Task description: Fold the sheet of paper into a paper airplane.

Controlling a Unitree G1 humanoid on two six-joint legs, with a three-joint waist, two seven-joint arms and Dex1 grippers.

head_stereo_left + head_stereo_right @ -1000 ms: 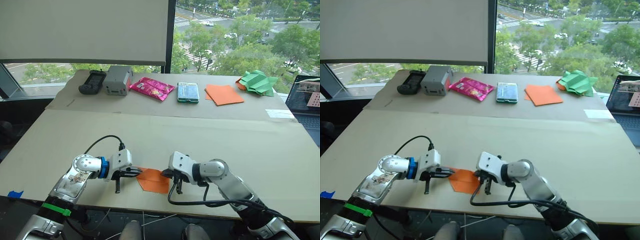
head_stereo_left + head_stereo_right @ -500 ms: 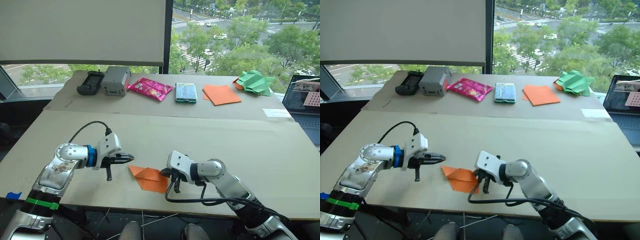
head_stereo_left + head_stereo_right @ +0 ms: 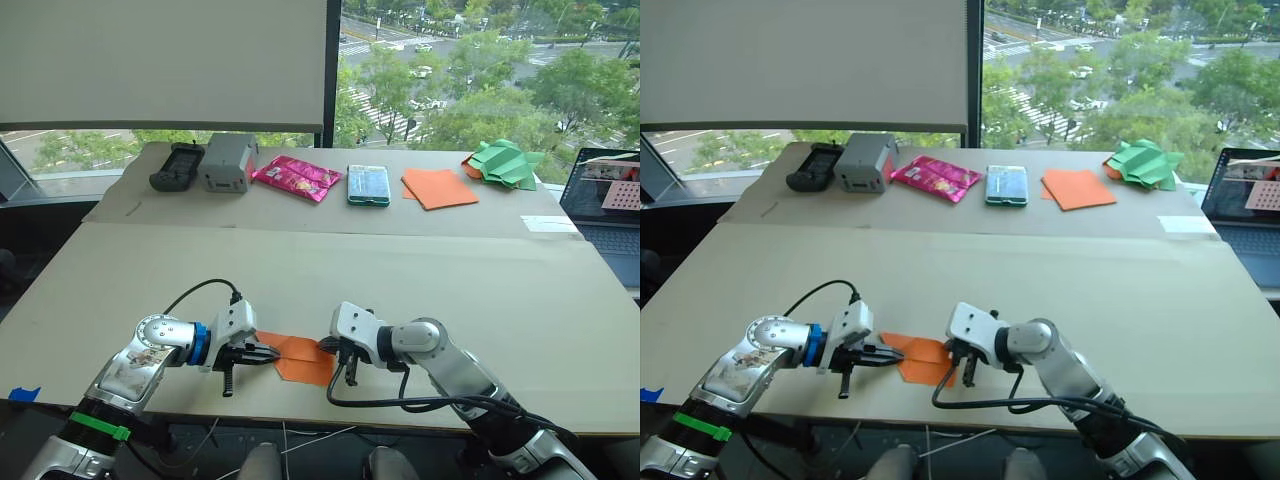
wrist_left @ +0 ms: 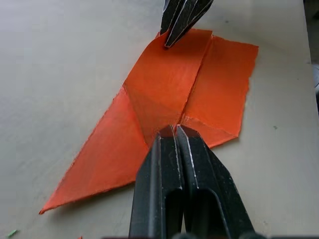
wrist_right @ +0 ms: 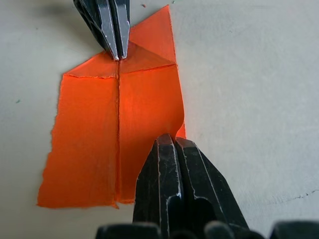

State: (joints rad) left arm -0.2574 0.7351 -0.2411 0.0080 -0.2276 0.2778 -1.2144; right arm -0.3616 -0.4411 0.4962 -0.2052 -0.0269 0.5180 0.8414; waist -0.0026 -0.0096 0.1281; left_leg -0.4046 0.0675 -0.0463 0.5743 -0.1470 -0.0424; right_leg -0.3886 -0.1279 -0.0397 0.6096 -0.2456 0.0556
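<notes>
On the table [image 3: 560, 300], both closed end effectors press the sheet of paper [image 3: 300, 358].

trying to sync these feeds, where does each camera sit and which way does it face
Left eye view: on the head, looking forward and down at the table; both arms show.
Right eye view: same scene from beside it.
Left wrist view: along the shut left gripper onto the sheet of paper.
Right wrist view: along the shut right gripper, same paper.
Shared: each wrist view shows the other gripper.

Both grippers, left [image 3: 268, 354] and right [image 3: 331, 349], apparently touch opposite ends of the sheet of paper [image 3: 300, 360].
</notes>
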